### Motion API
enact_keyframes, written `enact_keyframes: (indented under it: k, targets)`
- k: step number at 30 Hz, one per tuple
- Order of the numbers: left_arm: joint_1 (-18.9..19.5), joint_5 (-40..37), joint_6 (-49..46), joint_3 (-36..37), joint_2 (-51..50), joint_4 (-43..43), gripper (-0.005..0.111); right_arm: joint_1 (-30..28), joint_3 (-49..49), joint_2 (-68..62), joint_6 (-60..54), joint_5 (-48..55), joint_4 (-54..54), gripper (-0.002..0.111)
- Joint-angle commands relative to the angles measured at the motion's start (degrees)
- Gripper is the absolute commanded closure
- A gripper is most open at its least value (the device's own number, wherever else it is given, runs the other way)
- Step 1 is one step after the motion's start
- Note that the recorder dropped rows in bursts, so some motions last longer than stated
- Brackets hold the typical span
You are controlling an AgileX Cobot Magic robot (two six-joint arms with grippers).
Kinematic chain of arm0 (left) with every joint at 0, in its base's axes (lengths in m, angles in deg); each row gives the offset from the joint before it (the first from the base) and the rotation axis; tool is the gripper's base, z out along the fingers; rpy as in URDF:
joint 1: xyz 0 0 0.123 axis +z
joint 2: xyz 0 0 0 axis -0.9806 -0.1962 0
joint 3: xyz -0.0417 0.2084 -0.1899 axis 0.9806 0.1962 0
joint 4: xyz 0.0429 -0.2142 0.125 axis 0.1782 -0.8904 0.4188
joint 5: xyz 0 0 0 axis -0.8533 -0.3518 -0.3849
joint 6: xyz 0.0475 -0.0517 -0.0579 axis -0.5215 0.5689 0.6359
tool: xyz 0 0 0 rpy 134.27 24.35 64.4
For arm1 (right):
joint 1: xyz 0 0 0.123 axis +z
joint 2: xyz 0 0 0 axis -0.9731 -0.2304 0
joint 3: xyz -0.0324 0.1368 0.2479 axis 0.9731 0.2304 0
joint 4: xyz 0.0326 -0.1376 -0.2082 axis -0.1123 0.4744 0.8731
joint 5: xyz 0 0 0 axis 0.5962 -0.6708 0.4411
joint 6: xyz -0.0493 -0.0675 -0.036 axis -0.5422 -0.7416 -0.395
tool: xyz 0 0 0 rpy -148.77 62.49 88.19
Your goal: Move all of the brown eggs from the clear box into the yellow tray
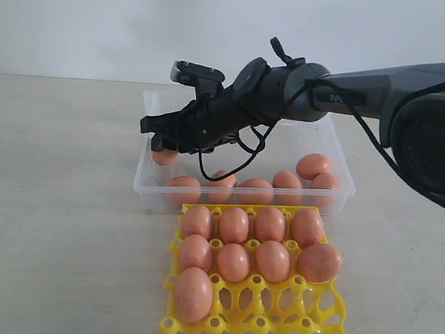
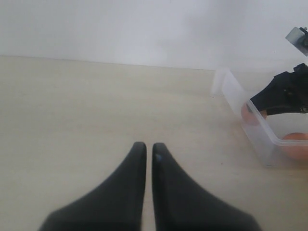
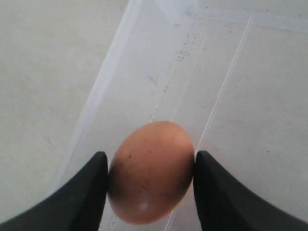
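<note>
On yellow tray [image 1: 172,325], perhaps nine eggs [image 1: 233,262]

wall [image 1: 80,19]: plain white | tabletop [image 1: 52,201]: pale beige | light: soft, even

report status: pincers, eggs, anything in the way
Right pincer shut on egg at box's left end. Left pincer shut, idle over table. Nine eggs in tray, several left in box. Path to tray open.
</note>
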Motion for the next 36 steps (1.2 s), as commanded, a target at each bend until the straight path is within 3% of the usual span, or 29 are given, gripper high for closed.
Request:
enact_keyframes:
  k: [1,11,22,30,36]
  targets:
    - [-0.2,0.7,-0.2,0.2,0.1,0.2,0.103,-0.1,0.3,0.7,0.1,3.4,2.1,0.067]
    - [-0.2,0.7,-0.2,0.2,0.1,0.2,0.103,-0.1,0.3,5.8,6.7,12.3,20.5,0.071]
    - [-0.2,0.7,-0.2,0.2,0.1,0.2,0.103,-0.1,0.3,11.2,19.1,11.1,44.5,0.078]
    - [-0.2,0.7,-0.2,0.2,0.1,0.2,0.103,-0.1,0.3,16.0,22.5,18.2,48.0,0.107]
    - [-0.2,0.7,-0.2,0.2,0.1,0.2,0.103,-0.1,0.4,18.3,22.4,19.1,48.0,0.108]
